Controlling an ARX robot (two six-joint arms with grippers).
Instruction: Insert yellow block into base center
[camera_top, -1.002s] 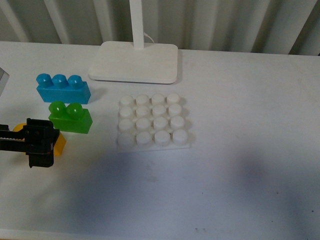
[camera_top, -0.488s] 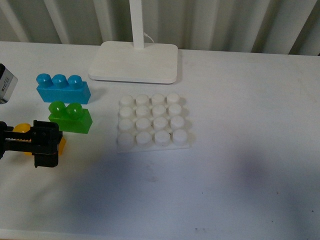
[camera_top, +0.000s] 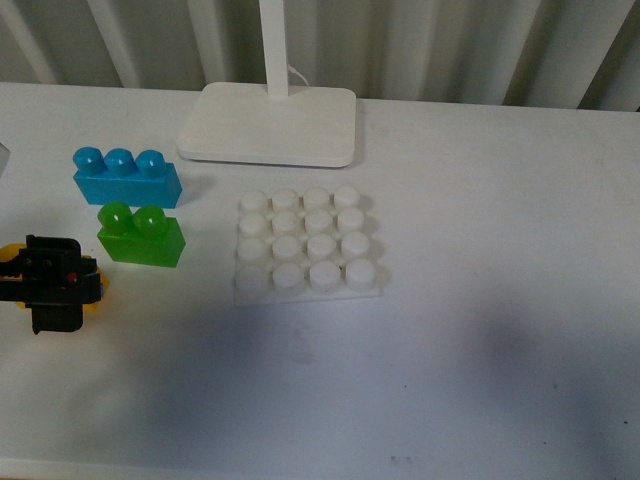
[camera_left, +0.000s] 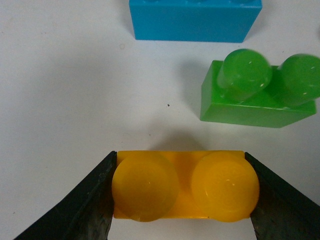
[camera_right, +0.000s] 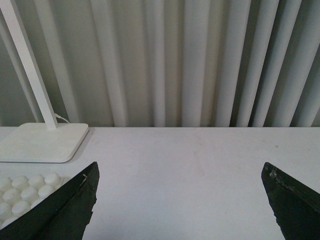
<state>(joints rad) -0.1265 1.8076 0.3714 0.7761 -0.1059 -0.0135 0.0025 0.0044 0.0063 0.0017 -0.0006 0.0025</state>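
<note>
Left gripper (camera_top: 58, 285): seen at the left edge of the tabletop (camera_top: 480, 340), pinched on the yellow block (camera_left: 180, 187); one black finger (camera_left: 95, 200) is pressed against each short end of the block.
Yellow block: held with its two studs up, at the near left of the scene, just near-left of the green brick (camera_top: 140, 236). Whether it rests on the tabletop or is lifted cannot be told.
Base (camera_top: 308, 240): laid flat mid-tabletop, well to the right of the yellow block; all sixteen studs are uncovered.
Green brick: placed between the held block and the blue brick (camera_top: 125, 178), apart from both.
Blue brick: set farther back, left of the base.
Lamp stand (camera_top: 268, 122): placed at the far side, behind the base.
Right gripper (camera_right: 180, 170): fingers are spread wide, nothing is held; one corner of the base is seen by its camera.
</note>
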